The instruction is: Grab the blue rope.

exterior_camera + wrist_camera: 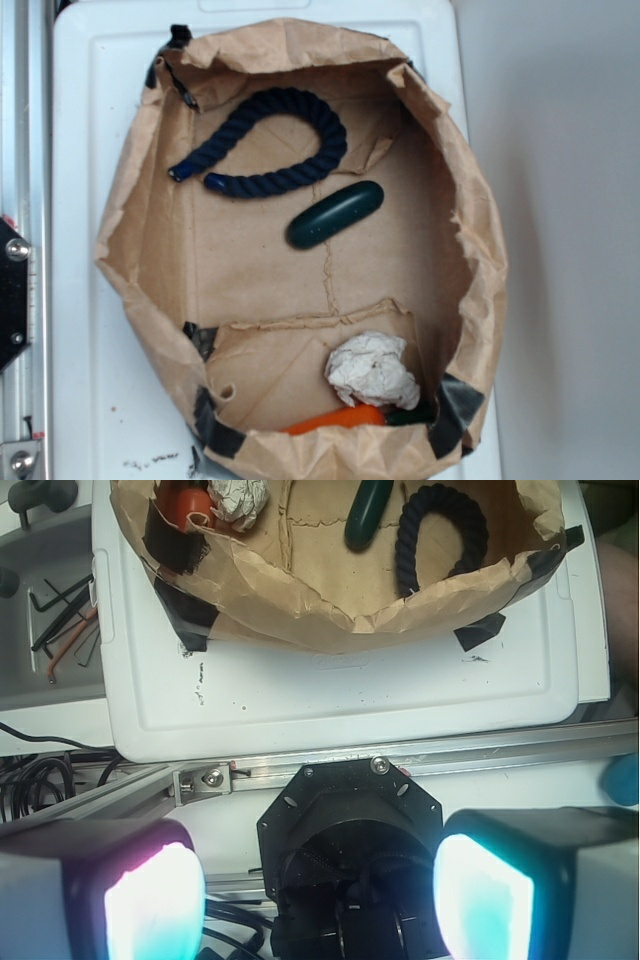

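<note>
The blue rope (pixel 330 135) is a thick dark navy twisted rope bent in a U. It lies at the far end of the brown paper bag's floor, with its two brighter blue ends pointing left. In the wrist view the blue rope (pixel 405 540) shows at the top, inside the bag. My gripper (pixel 320 900) is open, its two glowing pads (pixel 155 905) wide apart with nothing between them. It hangs over the robot's black base (pixel 350 820), well short of the bag. The exterior view does not show the gripper.
A smooth dark green capsule (pixel 335 214) lies just beside the rope. A crumpled white paper ball (pixel 372 370) and an orange object (pixel 340 418) sit at the bag's near end. The crinkled bag wall (pixel 130 220) rings everything, on a white lid (pixel 80 150). Allen keys (pixel 60 620) lie left of the lid.
</note>
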